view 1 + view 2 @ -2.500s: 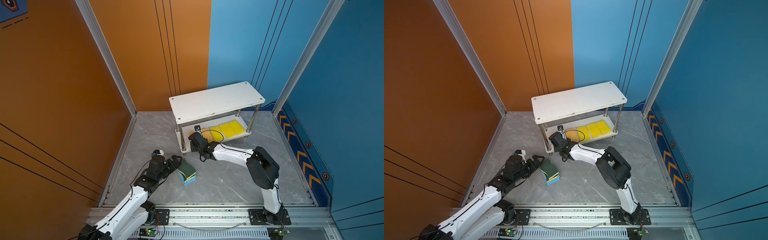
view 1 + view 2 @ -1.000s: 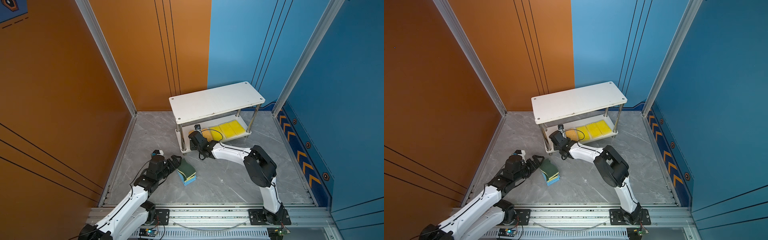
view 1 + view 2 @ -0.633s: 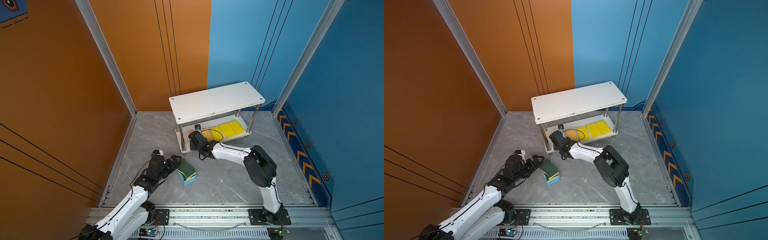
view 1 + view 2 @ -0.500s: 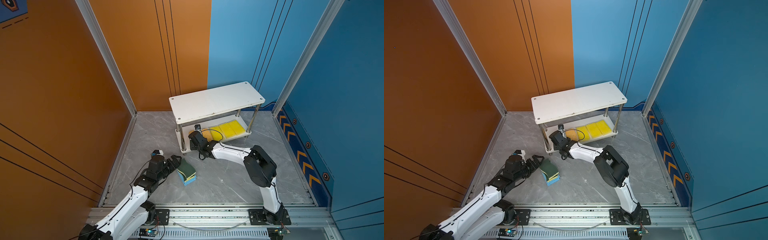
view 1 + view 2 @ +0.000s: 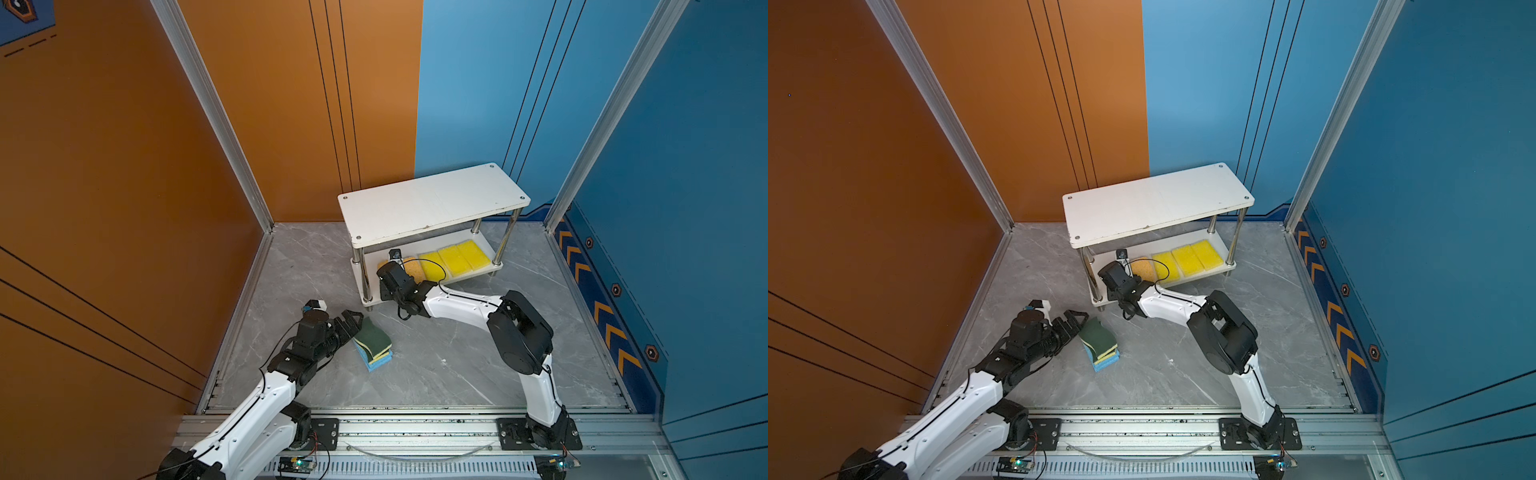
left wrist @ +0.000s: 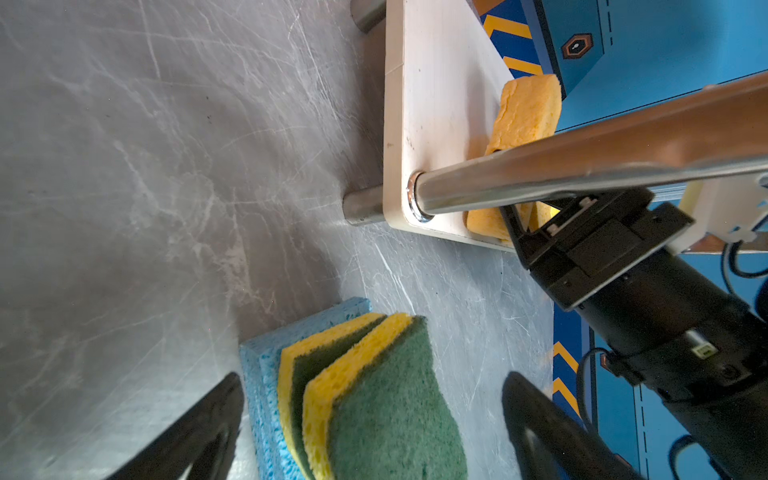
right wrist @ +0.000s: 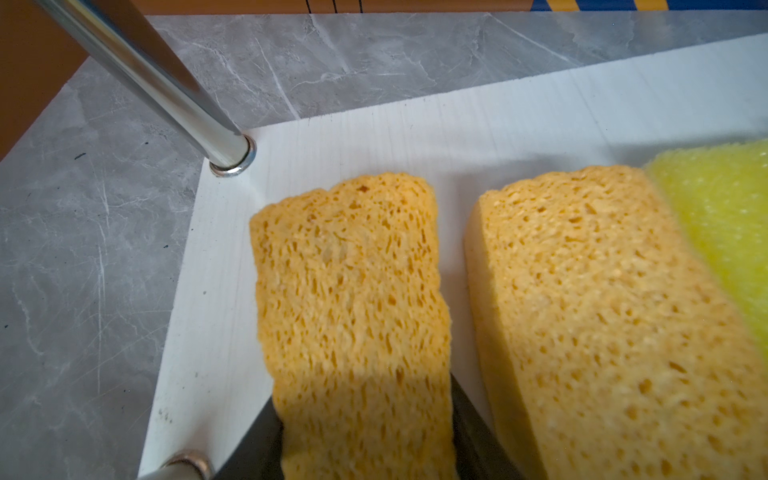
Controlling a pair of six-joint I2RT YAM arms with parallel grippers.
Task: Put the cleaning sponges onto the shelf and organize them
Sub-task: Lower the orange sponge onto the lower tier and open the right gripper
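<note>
Seeing my right claw [image 7: 365, 432] pinched tight on a porous orange rectangular sponge [image 7: 353, 291] over the smooth white shelf board [image 7: 332, 141], my left claw [image 6: 374, 382] gaping wide near wavy green-topped yellow sponges [image 6: 395, 436]

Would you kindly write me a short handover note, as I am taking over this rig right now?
Right gripper: shut on an orange sponge, over the lower board of the shelf. I cannot tell whether it rests there.
Left gripper: open, low over the floor beside the stack, gripping nothing.
Done: a second orange sponge and three yellow sponges lie in a row on the lower board.
Left: release the held sponge, then shelve the stack, which is two green-topped sponges over blue ones.
</note>
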